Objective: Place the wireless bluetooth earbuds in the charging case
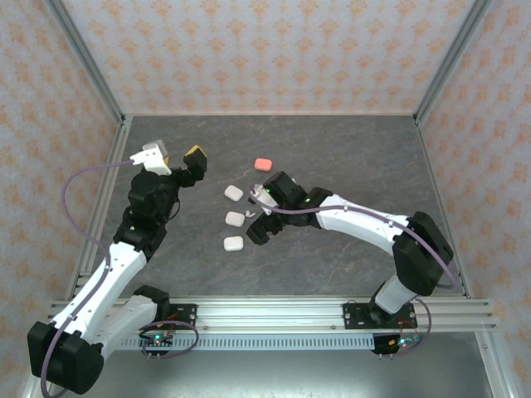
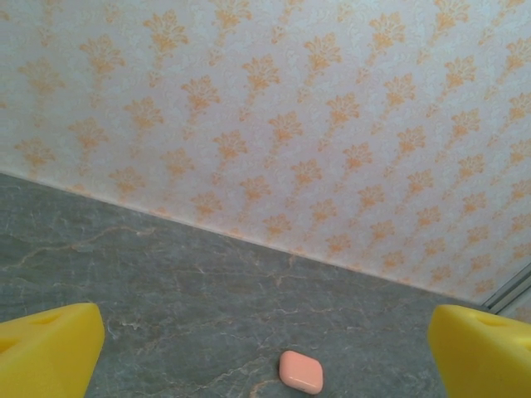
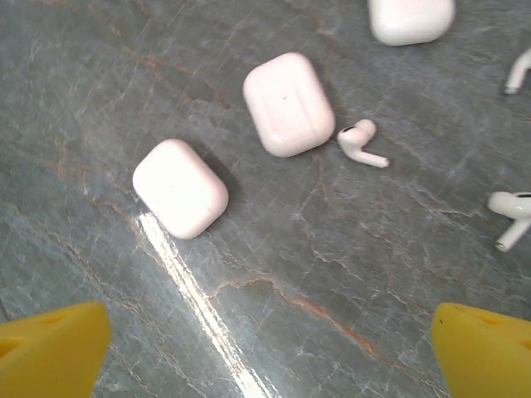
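Three white cases (image 1: 235, 219) lie in a short row near the middle of the table (image 1: 357, 149), all with lids closed, so the inside is hidden. A pink case (image 1: 263, 163), also closed, lies farther back, apart from them. One white earbud (image 3: 362, 141) lies loose just beside the middle case, a second earbud (image 3: 512, 214) and a third earbud (image 3: 518, 70) further right. The right gripper (image 3: 265, 356) hovers wide open over the row, holding nothing. The left gripper (image 2: 265, 340), open and empty too, points toward the pink case. Free table lies at the far and right sides, up to the walls (image 1: 249, 50)

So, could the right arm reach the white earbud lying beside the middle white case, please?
Probably yes: its open pincer hovers above it, nothing covers the earbud, though the case sits close.
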### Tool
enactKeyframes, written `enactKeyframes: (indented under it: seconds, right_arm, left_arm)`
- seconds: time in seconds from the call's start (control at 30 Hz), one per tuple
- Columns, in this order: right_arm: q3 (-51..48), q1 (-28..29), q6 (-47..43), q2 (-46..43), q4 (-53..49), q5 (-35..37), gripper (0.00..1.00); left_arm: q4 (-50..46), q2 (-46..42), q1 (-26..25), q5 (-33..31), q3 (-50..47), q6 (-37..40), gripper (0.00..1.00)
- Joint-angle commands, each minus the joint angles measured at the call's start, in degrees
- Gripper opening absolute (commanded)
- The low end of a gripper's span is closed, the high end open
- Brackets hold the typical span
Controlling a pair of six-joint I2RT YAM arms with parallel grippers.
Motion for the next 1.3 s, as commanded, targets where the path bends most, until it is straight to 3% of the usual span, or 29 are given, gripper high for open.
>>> enactKeyframes:
  seconds: [0.0, 0.43, 0.7, 0.97, 1.27]
  right_arm:
    - [1.6, 2.1, -7.0, 1.7, 1.4, 2.0, 0.99]
    - [3.2, 10.1, -19.7, 11.9, 7.1, 6.0, 0.99]
    - [8.5, 10.4, -22.4, 18.4, 6.1, 5.9, 1.0]
    - [14.4, 10.2, -20.7, 25.0, 2.1, 3.8, 0.83]
    - [11.3, 10.0, -19.8, 26.0, 1.8, 6.9, 0.75]
  left_arm:
    - [-1.6, -1.8, 0.0, -2.5, 0.1, 0.6, 1.0]
    - [-3.5, -3.3, 0.0, -4.8, -0.2, 1.2, 1.0]
    - [-5.2, -4.2, 0.1, -4.8, 0.7, 2.1, 1.0]
    - [-5.6, -4.2, 0.1, -4.6, 0.9, 2.2, 1.0]
    - [-5.9, -3.9, 0.1, -4.5, 1.0, 2.2, 1.0]
